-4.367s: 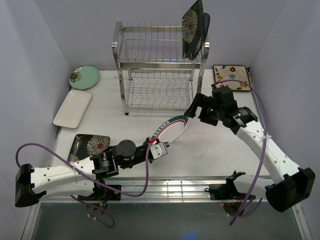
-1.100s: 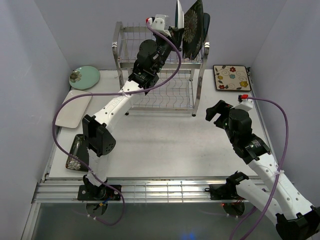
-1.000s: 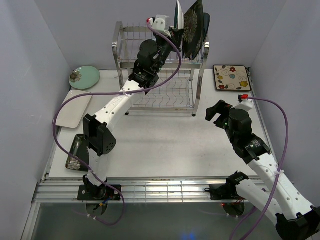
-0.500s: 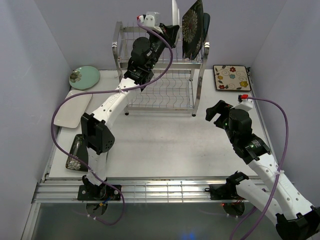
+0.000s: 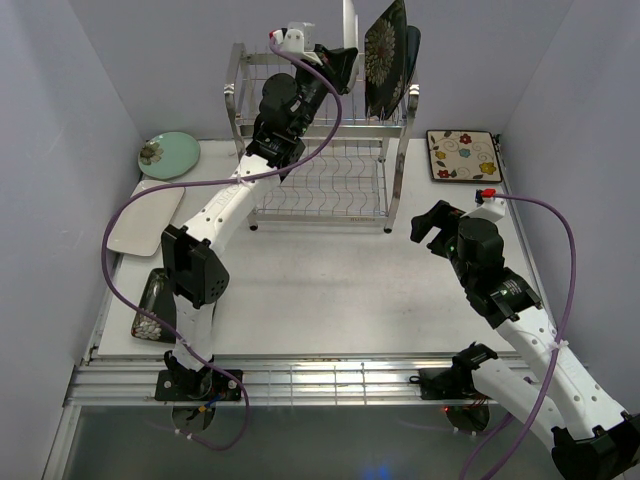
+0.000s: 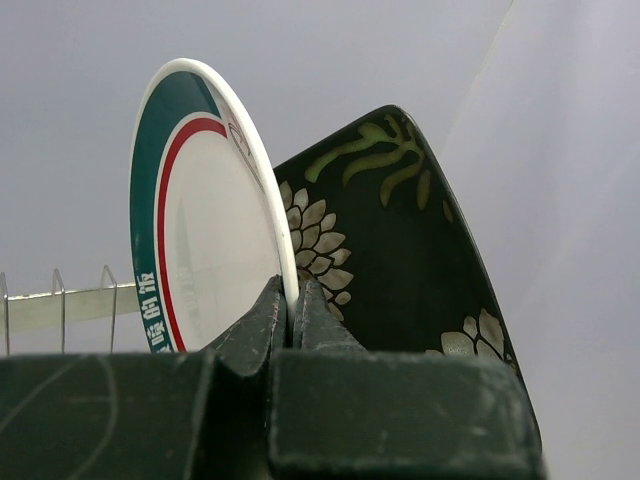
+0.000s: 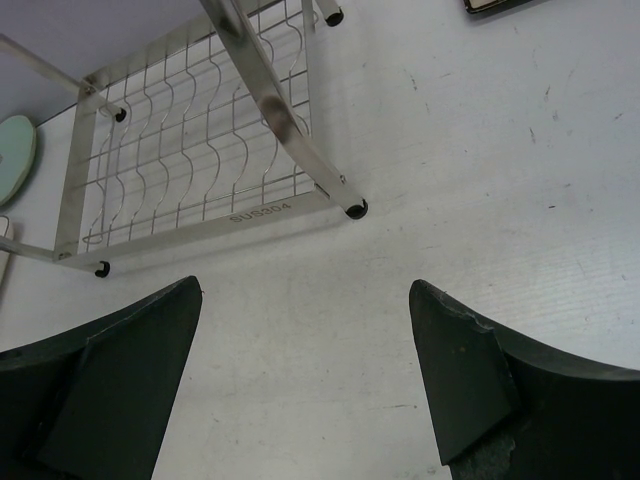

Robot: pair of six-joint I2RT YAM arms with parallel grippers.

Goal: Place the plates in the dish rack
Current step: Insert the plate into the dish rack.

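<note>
My left gripper (image 5: 345,56) is shut on the rim of the round white teal-rimmed plate (image 5: 349,24), holding it upright and edge-on over the top tier of the steel dish rack (image 5: 243,120). In the left wrist view the fingers (image 6: 270,315) pinch that plate (image 6: 210,230) just left of a dark floral square plate (image 6: 400,250). That floral plate (image 5: 385,58) stands in the top tier with a teal plate (image 5: 413,48) behind it. My right gripper (image 5: 430,222) hangs open and empty above the table, right of the rack.
A pale green round plate (image 5: 168,155) and a white rectangular plate (image 5: 145,216) lie at the left. A second dark floral square (image 5: 150,305) is partly hidden by the left arm. A cream flowered square (image 5: 462,155) lies back right. The rack's lower corner (image 7: 345,205) shows in the right wrist view.
The left gripper has carried the teal-rimmed plate far back and up over the rack, beside the dark floral plate. The right arm has moved a little to the right.
</note>
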